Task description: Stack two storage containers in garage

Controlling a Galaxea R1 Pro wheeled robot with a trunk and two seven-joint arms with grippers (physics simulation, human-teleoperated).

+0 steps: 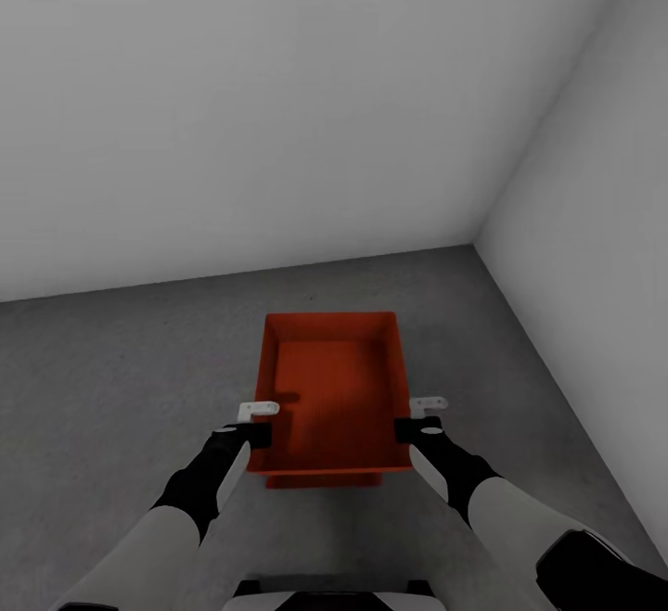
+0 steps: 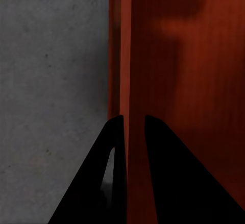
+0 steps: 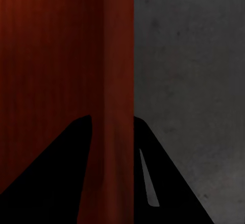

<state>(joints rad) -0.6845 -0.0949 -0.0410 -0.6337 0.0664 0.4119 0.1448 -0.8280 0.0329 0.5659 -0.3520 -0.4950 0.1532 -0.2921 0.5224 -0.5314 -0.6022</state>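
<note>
The orange-red storage container (image 1: 332, 388) hung between the two grippers over the dark grey concrete floor (image 1: 121, 379), near the corner where two plain white walls (image 1: 278, 101) met; the left gripper (image 1: 257, 421) was astride the container's left long wall near its near end, and the right gripper (image 1: 419, 418) was astride the right long wall at about the same spot, so the bin sat squarely between the two arms, its long axis running away from the robot; in the left wrist view the left gripper (image 2: 133, 124) had one dark finger (image 2: 115, 147) outside the thin orange wall and the other inside, the outer one against it and the inner one with a gap to it; in the right wrist view the right gripper (image 3: 112, 124) straddled the opposite wall the same way, one finger (image 3: 148, 152) on the floor side and one over the bin's interior; the container (image 2: 194, 71) was open-topped and held nothing, its flat bottom bare apart from the shadows of the grippers; below its near edge a second orange-red rim (image 1: 325, 479) showed, though whether that was another bin underneath I could not tell
</note>
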